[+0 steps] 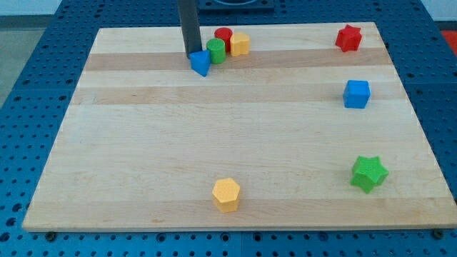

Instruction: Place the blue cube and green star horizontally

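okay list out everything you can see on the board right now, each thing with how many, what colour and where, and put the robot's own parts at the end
wooden board: one, light wood, fills most of the view
blue cube: one, blue, view's right, mid-height
green star: one, green, lower right, below the blue cube
red star: one, red, top right
yellow hexagon: one, yellow, bottom centre
blue triangle: one, blue, top centre-left
green cylinder: one, green, right of the blue triangle
red cylinder: one, red, behind the green cylinder
yellow block: one, yellow, right of the cylinders
my tip: one, dark rod, at the blue triangle's upper left
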